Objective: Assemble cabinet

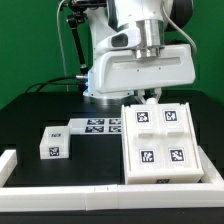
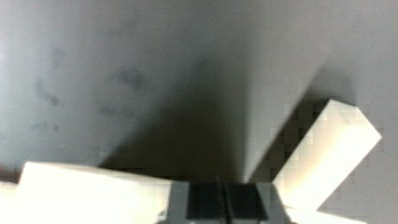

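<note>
The cabinet (image 1: 160,142) is a large white box tipped up on the black table at the exterior view's right. Its broad face, with four tagged square panels, leans back, facing the exterior camera. My gripper (image 1: 150,97) hangs slightly tilted at the cabinet's far edge, just above or touching it. In the wrist view the gripper (image 2: 228,203) has its dark fingers (image 2: 201,204) pressed together, with only a thin line between them and nothing visible between the pads. A white slab (image 2: 331,150) and a white edge (image 2: 86,196) flank the fingers over a grey surface. I cannot tell which parts these are.
The marker board (image 1: 100,125) lies flat left of the cabinet. A small white tagged block (image 1: 50,148) stands at the exterior view's left. Long white border rails run along the front (image 1: 100,192) and the left side (image 1: 8,160). The robot base (image 1: 135,65) stands behind.
</note>
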Controlling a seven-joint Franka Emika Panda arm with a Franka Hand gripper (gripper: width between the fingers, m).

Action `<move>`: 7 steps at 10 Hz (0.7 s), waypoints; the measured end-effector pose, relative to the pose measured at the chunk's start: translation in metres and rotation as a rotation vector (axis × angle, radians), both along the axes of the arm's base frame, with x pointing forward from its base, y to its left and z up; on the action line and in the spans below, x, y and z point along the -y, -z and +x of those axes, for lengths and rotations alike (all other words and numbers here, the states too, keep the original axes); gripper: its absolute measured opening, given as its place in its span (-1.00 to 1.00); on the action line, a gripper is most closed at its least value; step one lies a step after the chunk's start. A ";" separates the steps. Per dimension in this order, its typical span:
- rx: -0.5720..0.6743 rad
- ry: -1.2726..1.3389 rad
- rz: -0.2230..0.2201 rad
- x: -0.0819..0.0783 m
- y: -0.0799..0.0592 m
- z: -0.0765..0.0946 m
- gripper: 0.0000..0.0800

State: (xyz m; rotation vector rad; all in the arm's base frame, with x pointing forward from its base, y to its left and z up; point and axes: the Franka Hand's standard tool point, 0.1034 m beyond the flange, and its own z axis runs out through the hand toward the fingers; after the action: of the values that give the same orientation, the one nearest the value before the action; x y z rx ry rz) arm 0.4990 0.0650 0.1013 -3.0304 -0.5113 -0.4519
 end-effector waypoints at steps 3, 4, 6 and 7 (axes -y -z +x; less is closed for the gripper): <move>-0.008 -0.004 0.000 -0.003 -0.013 0.010 -0.99; -0.005 -0.008 0.001 -0.005 -0.016 0.014 -0.99; -0.008 -0.011 0.001 -0.006 -0.017 0.015 -0.99; -0.008 -0.011 0.001 -0.006 -0.017 0.015 -0.99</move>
State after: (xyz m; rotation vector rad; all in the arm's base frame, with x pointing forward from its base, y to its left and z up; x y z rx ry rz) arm 0.5144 0.0714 0.1183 -3.0257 -0.5271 -0.4385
